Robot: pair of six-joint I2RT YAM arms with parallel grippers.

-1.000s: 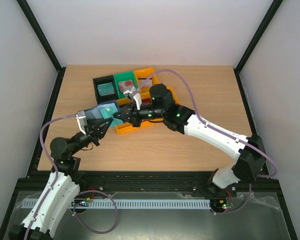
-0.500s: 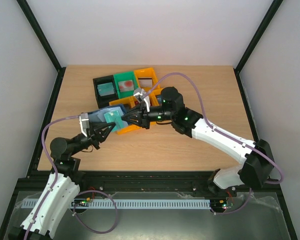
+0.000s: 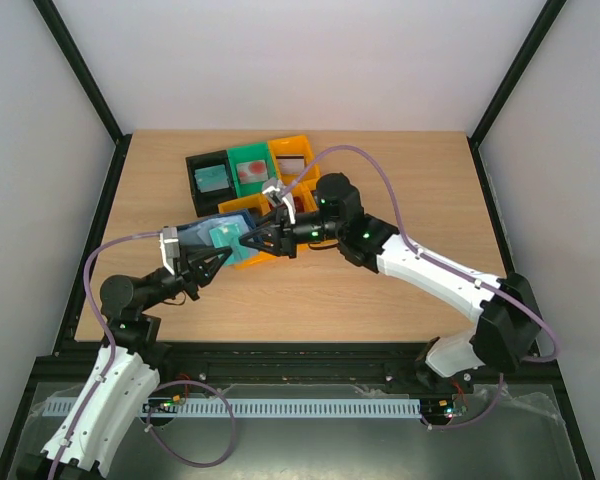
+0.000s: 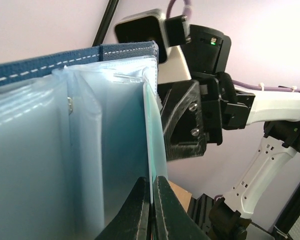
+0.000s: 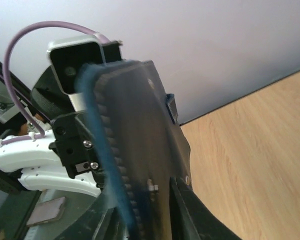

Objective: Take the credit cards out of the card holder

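We see the card holder [image 3: 202,232] held open in the air above the left middle of the table [image 3: 400,190], with a teal card [image 3: 224,235] showing at its right end. Our left gripper [image 4: 151,200] is clamped on its lower edge. Our right gripper [image 3: 248,240] meets its right edge, a finger on either side; we cannot tell whether they press it. Behind sit a black bin [image 3: 210,178], a green bin [image 3: 250,172] and an orange bin [image 3: 293,157].

White walls [image 3: 300,60], wooden table [image 3: 420,180], black frame [image 3: 80,62]
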